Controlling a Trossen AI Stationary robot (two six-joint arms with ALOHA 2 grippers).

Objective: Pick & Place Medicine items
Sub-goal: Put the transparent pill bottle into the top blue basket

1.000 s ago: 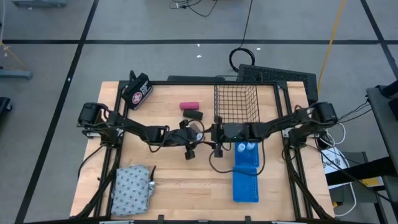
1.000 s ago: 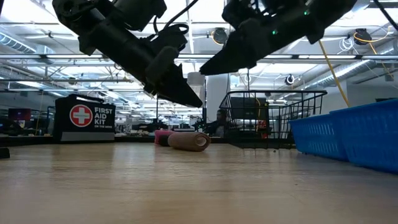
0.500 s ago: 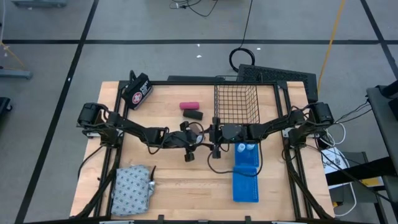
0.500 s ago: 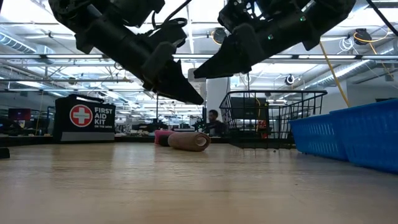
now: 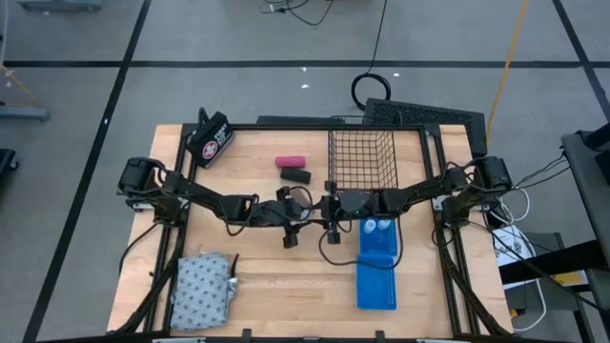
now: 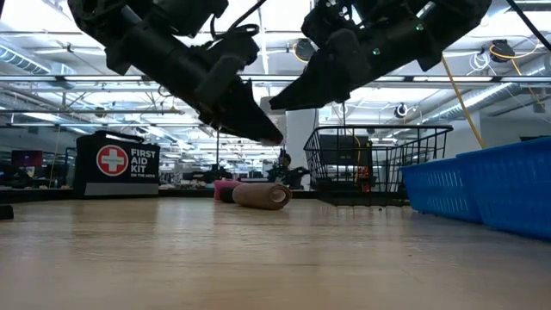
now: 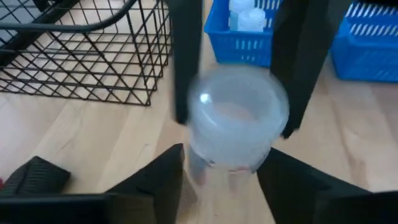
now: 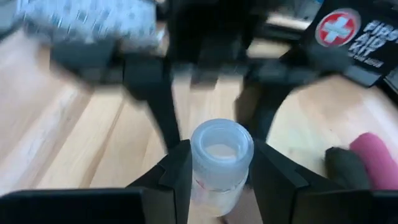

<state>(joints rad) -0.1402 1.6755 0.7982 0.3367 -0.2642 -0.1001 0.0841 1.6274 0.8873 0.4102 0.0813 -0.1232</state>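
HANDOVER | right claw [image 8: 214, 168] clamps white bottle [image 8: 221, 158] | left claw [image 7: 221, 165] at it too, gripping or open unclear | back left away before carrying to blue tray [image 5: 376, 276]

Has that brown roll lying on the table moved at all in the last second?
No. The brown roll lies at the same spot, level with the first aid kit and left of the wire basket.

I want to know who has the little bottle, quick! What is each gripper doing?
Left gripper: at the white bottle; gripping or open cannot be told.
Right gripper: closed on the same white bottle.
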